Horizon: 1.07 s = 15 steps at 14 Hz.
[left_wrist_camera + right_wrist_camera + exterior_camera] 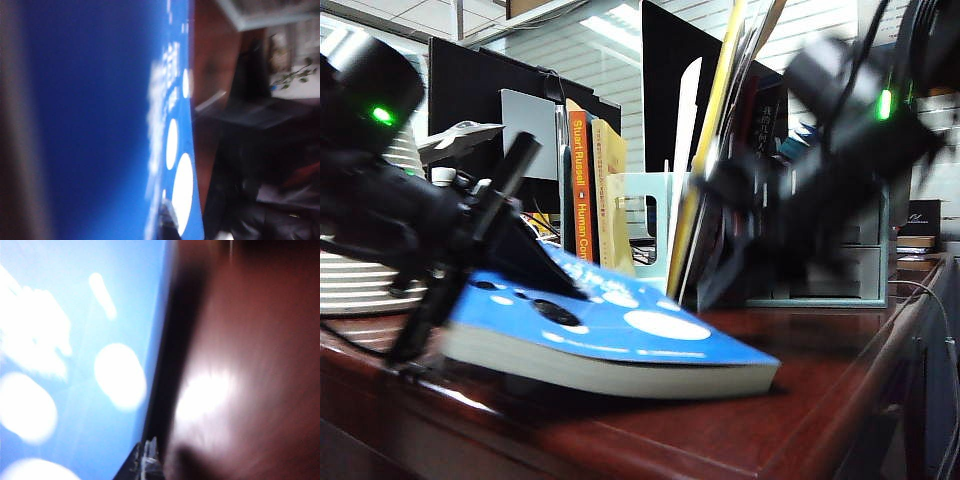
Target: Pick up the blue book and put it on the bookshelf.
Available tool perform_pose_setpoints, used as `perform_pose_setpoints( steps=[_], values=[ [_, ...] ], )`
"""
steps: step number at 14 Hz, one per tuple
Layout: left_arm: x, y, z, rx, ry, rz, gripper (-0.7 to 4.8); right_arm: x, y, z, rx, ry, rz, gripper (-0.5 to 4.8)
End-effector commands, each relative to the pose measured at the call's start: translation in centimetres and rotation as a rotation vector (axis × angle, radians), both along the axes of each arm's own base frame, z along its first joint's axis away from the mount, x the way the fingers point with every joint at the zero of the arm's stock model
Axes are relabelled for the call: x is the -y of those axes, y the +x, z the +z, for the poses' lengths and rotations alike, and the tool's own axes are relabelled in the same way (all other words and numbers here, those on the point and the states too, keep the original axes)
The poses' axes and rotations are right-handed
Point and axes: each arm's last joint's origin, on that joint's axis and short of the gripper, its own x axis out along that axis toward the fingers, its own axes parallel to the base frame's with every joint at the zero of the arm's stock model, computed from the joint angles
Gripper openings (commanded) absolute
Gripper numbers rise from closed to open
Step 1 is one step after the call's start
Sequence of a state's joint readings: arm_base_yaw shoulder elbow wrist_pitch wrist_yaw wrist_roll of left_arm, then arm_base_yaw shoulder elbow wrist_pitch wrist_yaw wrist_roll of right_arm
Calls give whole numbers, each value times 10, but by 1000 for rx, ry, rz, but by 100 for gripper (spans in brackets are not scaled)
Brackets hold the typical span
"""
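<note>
The orange-spined book reads "Stuart Russell" and "Human Com…".

The exterior camera sat low at the table edge, looking level across it toward the bookshelf, with the blue book close in front. The left wrist camera looked along the book's cover from very near. The right wrist camera, heavily blurred, seemingly hovered just over the cover and table. All three shared the book.
</note>
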<state>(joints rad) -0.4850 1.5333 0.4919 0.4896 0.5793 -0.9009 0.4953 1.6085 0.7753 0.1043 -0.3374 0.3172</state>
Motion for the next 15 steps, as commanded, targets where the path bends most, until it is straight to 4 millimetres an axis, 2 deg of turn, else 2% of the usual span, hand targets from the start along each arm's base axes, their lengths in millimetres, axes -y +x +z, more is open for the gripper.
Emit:
perform_pose_setpoints(
  steps=[1,3,6,9,11,13,15],
  values=[
    [-6,-5,45,195,-94,4,-6,9,-3,49,182,24,-75,-5],
    [-15,-13,81,384,-158,31,-6,14,-10,77,282,47,-123,-5],
    [-35,-25,145,792,-224,156,-6,24,-25,116,460,109,-171,-5],
    [-38,-20,214,1168,-90,279,-6,34,-40,148,621,174,-212,-5],
    [-35,-3,249,1276,60,425,-6,37,-48,164,722,219,-215,-5],
    [-28,18,257,1278,112,494,-6,38,-50,167,733,231,-207,-5],
    [-11,39,260,1281,97,495,-6,40,-53,169,739,236,-206,-5]
  ],
)
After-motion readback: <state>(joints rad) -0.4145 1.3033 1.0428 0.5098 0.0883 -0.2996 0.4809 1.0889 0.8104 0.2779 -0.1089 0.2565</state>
